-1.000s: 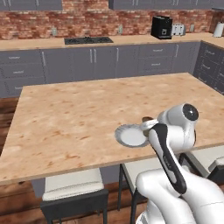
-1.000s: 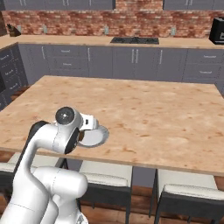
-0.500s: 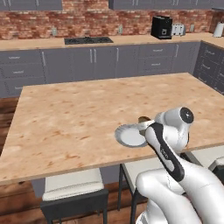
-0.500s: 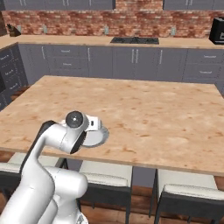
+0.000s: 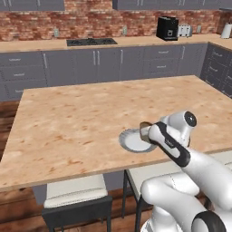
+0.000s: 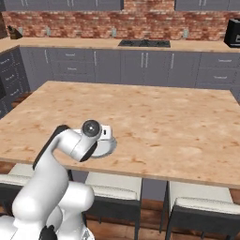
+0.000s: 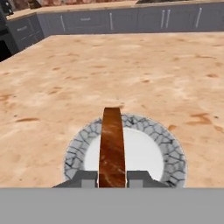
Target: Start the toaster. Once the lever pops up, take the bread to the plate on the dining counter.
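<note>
Pincer [image 7: 112, 178] clamped on bread [image 7: 111, 146], edge-up, lower centre over plate [image 7: 173, 148] on counter [image 5: 68, 118]; risk: slice tipping past rim on release.

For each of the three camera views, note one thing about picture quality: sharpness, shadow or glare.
Left base view: far toaster soft and small. Right base view: even light, no glare on the dining counter. Hand view: bread sharp against the plate, back cabinets blurry.
</note>
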Controlling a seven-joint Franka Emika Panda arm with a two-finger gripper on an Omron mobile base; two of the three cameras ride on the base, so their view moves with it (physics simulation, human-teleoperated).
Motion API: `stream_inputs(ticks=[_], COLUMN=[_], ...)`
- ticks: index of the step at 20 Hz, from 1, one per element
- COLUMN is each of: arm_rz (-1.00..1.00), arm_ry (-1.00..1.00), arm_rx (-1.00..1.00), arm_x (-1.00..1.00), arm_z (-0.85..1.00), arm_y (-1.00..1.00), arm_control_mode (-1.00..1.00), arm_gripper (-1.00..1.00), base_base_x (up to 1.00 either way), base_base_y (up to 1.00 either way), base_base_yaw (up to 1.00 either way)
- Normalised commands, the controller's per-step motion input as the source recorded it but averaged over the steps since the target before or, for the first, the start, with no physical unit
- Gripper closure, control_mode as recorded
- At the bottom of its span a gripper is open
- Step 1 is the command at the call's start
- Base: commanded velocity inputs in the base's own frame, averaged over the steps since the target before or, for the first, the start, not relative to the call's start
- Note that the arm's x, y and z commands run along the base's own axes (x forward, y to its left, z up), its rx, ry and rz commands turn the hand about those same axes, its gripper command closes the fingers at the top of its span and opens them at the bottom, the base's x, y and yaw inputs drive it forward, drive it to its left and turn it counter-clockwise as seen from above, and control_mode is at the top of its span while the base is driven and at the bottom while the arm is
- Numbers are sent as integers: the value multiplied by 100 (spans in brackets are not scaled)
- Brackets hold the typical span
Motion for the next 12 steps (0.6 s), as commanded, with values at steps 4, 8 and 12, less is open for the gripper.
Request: stream_inputs(ticks=[4,8,12], arm_rz=[2,0,0], arm_ry=[-3,-6,-5], arm_rx=[1,2,1], arm_x=[16,11,14], arm_z=[-35,-27,-25], arm_y=[7,7,14], arm_control_mode=[-100,-100,-100], arm_gripper=[100,100,100], base_base_x=[0,0,0], base_base_y=[0,0,0], base_base_yaw=[0,0,0])
